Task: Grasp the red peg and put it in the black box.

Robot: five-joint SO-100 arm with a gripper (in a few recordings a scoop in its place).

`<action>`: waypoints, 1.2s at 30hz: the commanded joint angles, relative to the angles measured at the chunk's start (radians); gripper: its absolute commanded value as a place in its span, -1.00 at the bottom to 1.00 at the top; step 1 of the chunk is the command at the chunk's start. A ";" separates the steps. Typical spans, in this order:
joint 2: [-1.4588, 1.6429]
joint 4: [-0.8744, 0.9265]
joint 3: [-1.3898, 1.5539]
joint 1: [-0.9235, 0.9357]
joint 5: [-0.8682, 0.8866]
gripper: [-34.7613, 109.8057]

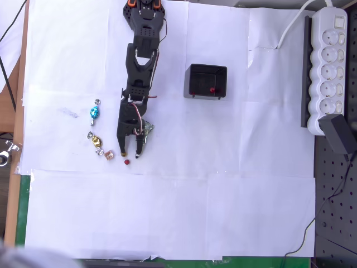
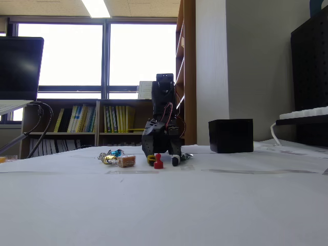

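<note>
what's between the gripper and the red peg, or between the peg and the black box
A green-silver wrapped candy, between the peg and the black box. The open gripper hangs just above the red peg in the overhead view; the other candies lie to its left. The paper toward the black box is otherwise bare, though the arm stands alongside.

Overhead view: straight down on the claw [image 1: 130,153].
Fixed view: table-level, facing the claw [image 2: 163,160].
Shared: claw, table [image 1: 223,195].

We see white matt paper sheets [image 1: 223,212] covering the table. On them, the black box [image 1: 206,81] looks like smooth plastic with a slight shine. Left of the box, the gripper [image 1: 130,154] is matt black plastic. Just beside its tips, the red peg [image 1: 127,162] looks smooth, and the candies [image 1: 95,113] have glossy crinkled foil.
</note>
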 commanded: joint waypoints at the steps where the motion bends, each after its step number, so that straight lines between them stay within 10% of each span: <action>1: -0.003 0.000 0.064 0.031 -0.008 -0.28; 36: 0.091 0.002 0.186 0.046 -0.034 -0.28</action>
